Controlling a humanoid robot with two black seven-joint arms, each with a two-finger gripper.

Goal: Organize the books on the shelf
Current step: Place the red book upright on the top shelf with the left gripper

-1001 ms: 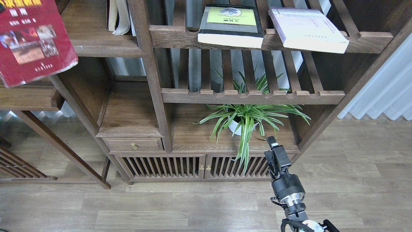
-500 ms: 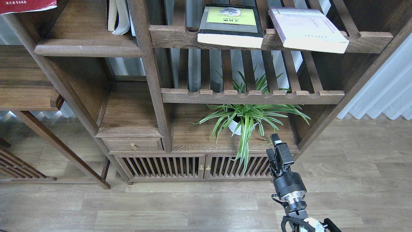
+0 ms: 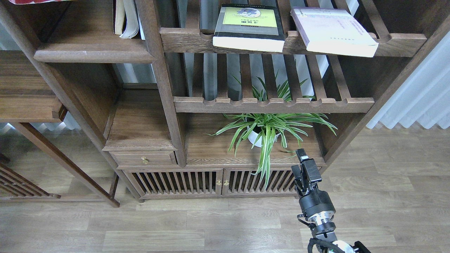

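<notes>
Just above the right end effector (image 3: 305, 165), a spider plant (image 3: 267, 131) spills its leaves over the cabinet's edge. Far above it, the black book (image 3: 249, 27) and the white-lavender book (image 3: 334, 31) lie flat on a slatted rack (image 3: 274, 45), long axes running front to back, page edges toward me. Up and far left, a red book (image 3: 38, 1) is cut off beside the solid shelf (image 3: 93, 54). Whether the right end effector is released or clenched, I cannot tell; its fingers look merged.
</notes>
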